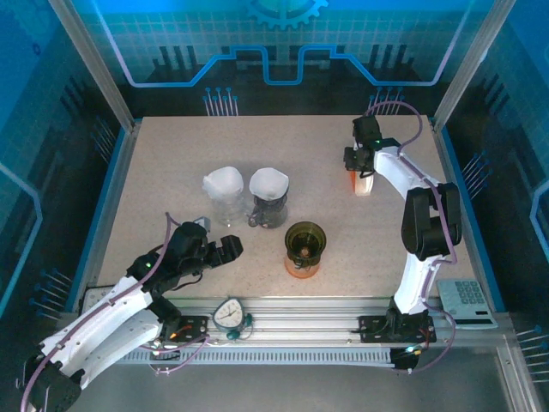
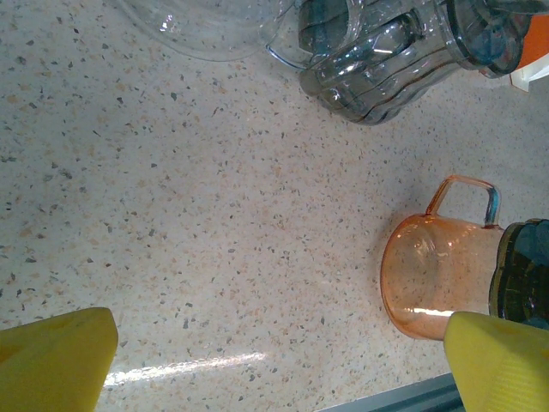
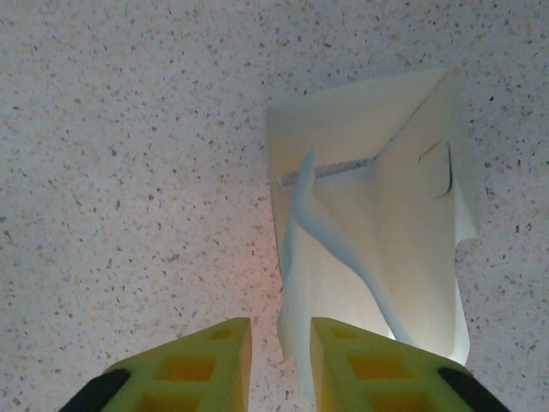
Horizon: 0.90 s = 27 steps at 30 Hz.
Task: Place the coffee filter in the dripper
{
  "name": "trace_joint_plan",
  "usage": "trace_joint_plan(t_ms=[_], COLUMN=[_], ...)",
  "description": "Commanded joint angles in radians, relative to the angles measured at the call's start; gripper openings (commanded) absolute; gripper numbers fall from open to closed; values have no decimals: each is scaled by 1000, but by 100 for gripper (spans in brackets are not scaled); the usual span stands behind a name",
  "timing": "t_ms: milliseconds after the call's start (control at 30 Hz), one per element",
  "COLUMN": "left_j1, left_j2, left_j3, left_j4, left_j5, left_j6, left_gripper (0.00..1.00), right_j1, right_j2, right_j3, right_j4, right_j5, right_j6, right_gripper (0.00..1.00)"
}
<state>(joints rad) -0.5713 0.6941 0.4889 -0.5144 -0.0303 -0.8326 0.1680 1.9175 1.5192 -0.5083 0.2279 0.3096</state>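
Observation:
A white stack of paper coffee filters (image 3: 377,223) stands on the table at the back right, also seen as a white and orange pack (image 1: 364,185). My right gripper (image 3: 280,365) hangs over it with its jaws narrowly apart. One loose filter edge (image 3: 300,257) lies in the gap against the right finger (image 3: 377,369), and bare table shows beside the left finger. The dark green dripper (image 1: 305,238) sits on an orange mug (image 2: 433,275) at the table's middle front. My left gripper (image 1: 230,247) stands wide open and empty, left of the mug.
Two clear vessels each hold a white filter: one (image 1: 223,190) and a darker one with a handle (image 1: 268,197), behind the mug. A round gauge (image 1: 229,314) and a keypad (image 1: 467,302) lie at the near rail. Blue walls ring the table.

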Motion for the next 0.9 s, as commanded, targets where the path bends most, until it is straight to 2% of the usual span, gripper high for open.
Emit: trace_joint_plan(t_ms=[0, 567, 867], left_j1=[9, 12, 12], left_j2=[4, 0, -11], left_j3=[8, 3, -8], left_j4=[10, 12, 14], left_j5=[-1, 3, 5], left_j6=[5, 3, -1], left_gripper=[99, 99, 99], right_j1=[-10, 2, 8], right_j2=[27, -19, -103], right_j3=[34, 22, -38], right_j4=[-13, -19, -17], right_j5=[8, 60, 80], right_j6=[2, -18, 1], right_gripper=[23, 0, 0])
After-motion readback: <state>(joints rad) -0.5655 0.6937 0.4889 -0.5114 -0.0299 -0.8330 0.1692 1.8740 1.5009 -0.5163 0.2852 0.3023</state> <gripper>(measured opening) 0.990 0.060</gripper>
